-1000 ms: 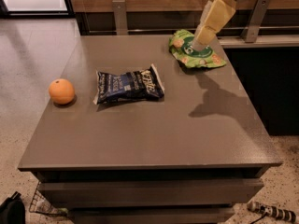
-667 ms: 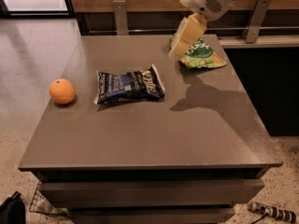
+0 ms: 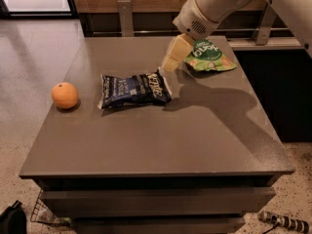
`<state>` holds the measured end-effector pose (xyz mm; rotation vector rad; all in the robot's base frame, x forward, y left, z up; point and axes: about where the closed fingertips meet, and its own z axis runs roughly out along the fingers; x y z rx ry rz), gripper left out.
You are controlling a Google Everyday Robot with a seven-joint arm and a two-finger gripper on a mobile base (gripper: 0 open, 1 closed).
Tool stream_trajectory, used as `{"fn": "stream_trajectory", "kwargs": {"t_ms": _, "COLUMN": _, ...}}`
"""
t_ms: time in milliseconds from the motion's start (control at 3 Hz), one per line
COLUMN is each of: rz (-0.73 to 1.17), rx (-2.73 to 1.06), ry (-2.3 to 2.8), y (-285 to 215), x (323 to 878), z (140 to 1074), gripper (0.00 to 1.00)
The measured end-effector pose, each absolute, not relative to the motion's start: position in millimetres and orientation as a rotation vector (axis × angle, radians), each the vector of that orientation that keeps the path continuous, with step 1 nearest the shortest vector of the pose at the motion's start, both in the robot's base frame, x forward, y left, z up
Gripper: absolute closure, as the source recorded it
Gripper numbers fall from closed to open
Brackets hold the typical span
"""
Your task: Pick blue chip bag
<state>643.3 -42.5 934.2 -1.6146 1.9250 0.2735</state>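
The blue chip bag (image 3: pixel 134 89) lies flat near the middle of the grey table (image 3: pixel 161 140), dark navy foil with white lettering. My gripper (image 3: pixel 171 61) hangs from the white arm coming in from the upper right. It hovers just above and to the right of the bag's right end, between that bag and the green snack bag (image 3: pixel 209 57).
An orange (image 3: pixel 65 95) sits near the table's left edge. The green snack bag lies at the back right. A railing and dark counter run behind the table. The floor drops away at left and front.
The arm and gripper have swung left and down from over the green snack bag to near the blue chip bag's right end. The objects have not moved.
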Motion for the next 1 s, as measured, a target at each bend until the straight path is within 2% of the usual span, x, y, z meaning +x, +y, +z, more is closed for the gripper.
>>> {"fn": "stream_trajectory", "kwargs": {"t_ms": 667, "rz": 0.412, "rx": -1.622, "ry": 1.985, "y": -11.7, "x": 642.0, "z": 874.4, "gripper": 0.00}}
{"fn": "stream_trajectory", "kwargs": {"t_ms": 1000, "rz": 0.546, "rx": -1.699, "ry": 1.946, "y": 20.0, "x": 632.9, "z": 842.7, "gripper": 0.00}}
